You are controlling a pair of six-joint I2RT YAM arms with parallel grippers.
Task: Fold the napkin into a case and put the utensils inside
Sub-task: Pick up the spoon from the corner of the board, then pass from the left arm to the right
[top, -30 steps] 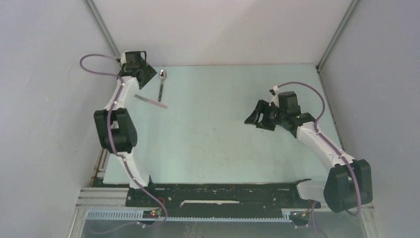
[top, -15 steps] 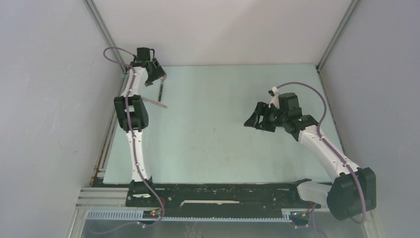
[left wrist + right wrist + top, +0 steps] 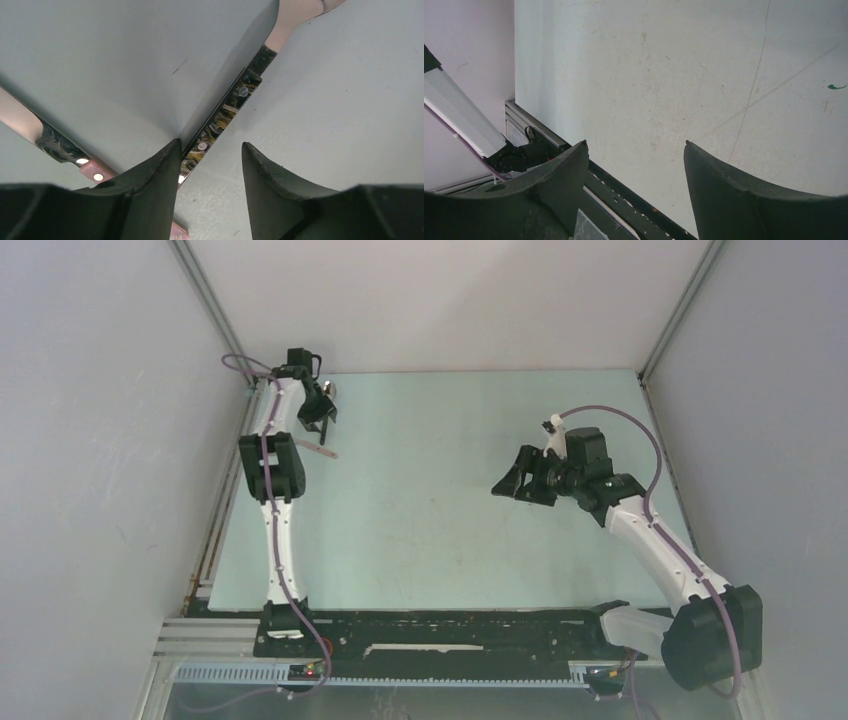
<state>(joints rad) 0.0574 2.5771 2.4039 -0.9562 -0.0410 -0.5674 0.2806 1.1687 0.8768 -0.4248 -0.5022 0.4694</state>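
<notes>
Top view: left gripper (image 3: 319, 426) low over the spoon (image 3: 329, 392) at the far left corner, knife (image 3: 322, 450) just beside; right gripper (image 3: 512, 483) parted and empty above the table (image 3: 420, 530); no napkin in sight. Left wrist view: jaws apart, straddling the spoon handle (image 3: 222, 116) off-centre, against 1 finger (image 3: 162, 167); on closing, likely to twist or skid the thin handle, or to nudge the knife. Right wrist view: fingers (image 3: 724, 195) wide, nothing between.

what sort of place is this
Probably a robot lab test cell: a pale table boxed in by plain white panels, with a left arm and right arm bolted at its edge.
</notes>
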